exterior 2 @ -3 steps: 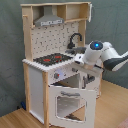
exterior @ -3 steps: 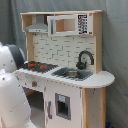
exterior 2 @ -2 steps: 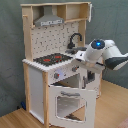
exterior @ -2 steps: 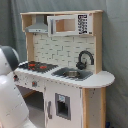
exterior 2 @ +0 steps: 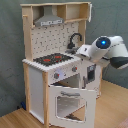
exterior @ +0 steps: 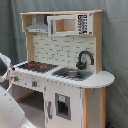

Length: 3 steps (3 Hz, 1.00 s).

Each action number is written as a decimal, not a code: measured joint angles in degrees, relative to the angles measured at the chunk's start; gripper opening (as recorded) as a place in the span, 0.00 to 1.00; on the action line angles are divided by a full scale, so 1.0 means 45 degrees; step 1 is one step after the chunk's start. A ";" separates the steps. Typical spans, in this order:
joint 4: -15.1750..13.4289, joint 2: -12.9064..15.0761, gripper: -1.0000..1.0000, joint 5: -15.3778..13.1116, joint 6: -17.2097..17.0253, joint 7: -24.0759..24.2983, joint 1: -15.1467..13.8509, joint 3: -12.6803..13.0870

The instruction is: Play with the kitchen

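1. While the arm (exterior 2: 107, 50) hovers at the second exterior view's right, one toy kitchen (exterior: 65, 75) stands upright on the floor (exterior 2: 112, 107) in both exterior views, filling most of each picture before a grey backdrop (exterior: 117, 45).
2. Count it off: one black hob (exterior 2: 52, 59) with two red rings, one sink (exterior: 72, 74), one curved black faucet (exterior: 85, 57), one grey hood (exterior 2: 50, 20).
3. One oven door (exterior 2: 70, 102), white-framed with a window, hangs open and tilted outward in the second exterior view; the first exterior view does not show it.
4. The first exterior view instead shows a white cupboard door (exterior: 62, 105) with a dark panel under the sink, plus a microwave (exterior: 70, 24) with a dark keypad up top.
5. In the second exterior view the arm's white rounded body, marked by a glowing blue ring, sits just beside the kitchen's front edge, near the knobs (exterior 2: 65, 74); in the first exterior view only a white part of it (exterior: 7, 100) shows at the left edge.
6. The claw: I cannot tell whether it is spread or pressed together.
7. Materials: light-wood side posts, white panels, a tiled-pattern back wall (exterior: 57, 50), and a rounded white counter (exterior: 97, 79) end.
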 joint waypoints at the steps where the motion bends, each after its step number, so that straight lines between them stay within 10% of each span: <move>1: 0.0378 -0.1029 1.00 -0.0395 -0.1113 -0.0485 0.0093 0.0010; 3: 0.0705 -0.2892 1.00 -0.1544 -0.2520 -0.1377 0.0144 0.0196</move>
